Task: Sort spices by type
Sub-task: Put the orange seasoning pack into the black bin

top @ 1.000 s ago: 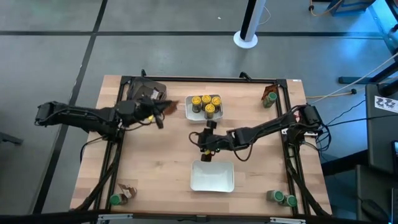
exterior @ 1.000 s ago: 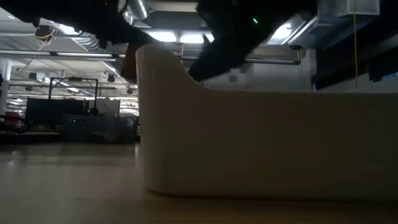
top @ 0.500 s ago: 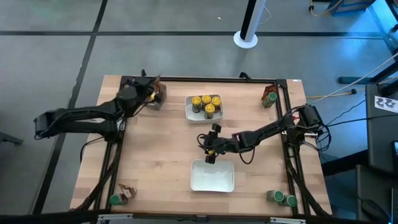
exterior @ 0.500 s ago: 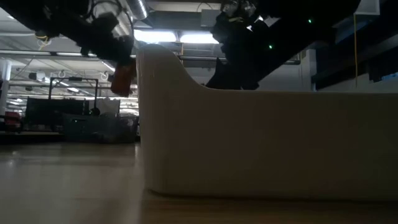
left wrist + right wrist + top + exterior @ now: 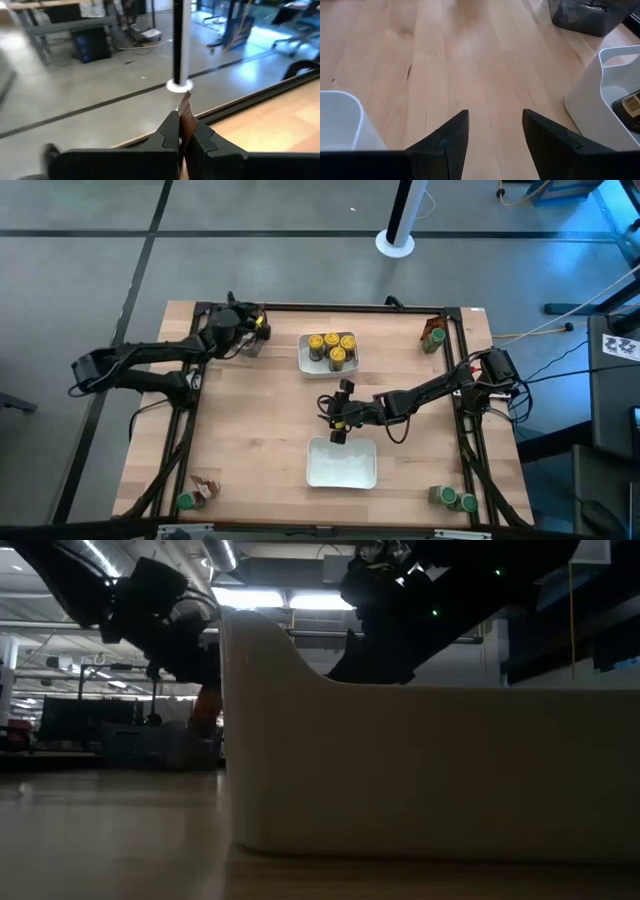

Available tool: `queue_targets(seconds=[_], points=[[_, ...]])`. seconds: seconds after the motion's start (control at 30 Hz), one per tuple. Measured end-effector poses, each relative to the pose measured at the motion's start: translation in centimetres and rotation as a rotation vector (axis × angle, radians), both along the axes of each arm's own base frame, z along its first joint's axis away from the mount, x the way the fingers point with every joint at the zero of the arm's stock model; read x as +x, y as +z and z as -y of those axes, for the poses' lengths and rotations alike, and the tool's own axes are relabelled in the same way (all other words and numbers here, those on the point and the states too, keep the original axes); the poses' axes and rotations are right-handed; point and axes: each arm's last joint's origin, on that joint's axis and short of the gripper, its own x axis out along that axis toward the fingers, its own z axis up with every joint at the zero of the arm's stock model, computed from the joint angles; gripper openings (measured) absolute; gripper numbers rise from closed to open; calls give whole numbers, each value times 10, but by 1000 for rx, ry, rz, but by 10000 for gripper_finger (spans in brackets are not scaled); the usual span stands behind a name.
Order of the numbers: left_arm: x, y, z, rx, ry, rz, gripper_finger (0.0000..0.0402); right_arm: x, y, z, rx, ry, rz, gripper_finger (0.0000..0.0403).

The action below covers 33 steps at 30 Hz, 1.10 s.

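Left gripper (image 5: pixel 250 327): at the far-left corner of the table (image 5: pixel 250 440), over the dark bin (image 5: pixel 252 343); fingers (image 5: pixel 170 132) clenched on a brown packet (image 5: pixel 186 117).
Near-left corner: one green-lidded jar (image 5: pixel 185 502) with a brown packet (image 5: pixel 206 488) just beside it; well apart from both arms.
Far tray (image 5: pixel 306 360): white, far centre of the table; holds four yellow-lidded jars (image 5: pixel 331 347) packed together.
Right gripper (image 5: pixel 337 424): mid-table, between the far tray and the near tray (image 5: pixel 341 465), at the near tray's far edge; fingers (image 5: pixel 445 137) spread apart, grasping nothing, bare wood between them.
Near tray: white, no contents visible from above; in the low view its wall (image 5: pixel 400 770) hides most of the table behind it.
Far-right corner: one jar (image 5: pixel 433 337), lid colour unclear, just inside the frame post.
Near-right corner: green-lidded jars (image 5: pixel 455 499) clustered together.
Surroundings: white pole base (image 5: pixel 395 243) on the floor beyond the table's far edge.
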Motion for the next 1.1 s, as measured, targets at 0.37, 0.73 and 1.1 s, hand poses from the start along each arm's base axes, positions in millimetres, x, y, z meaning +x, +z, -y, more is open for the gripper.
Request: queue_targets(seconds=[0.37,0.73,1.1], points=[[-18,-36,8,-47,-34,129,0,0,0,0,11,3,2,184],[-14,-37,17,-38,-106,138,1,0,0,0,14,-11,7,184],[-17,-54,20,-125,-110,-33,1,0,0,0,24,-10,7,184]])
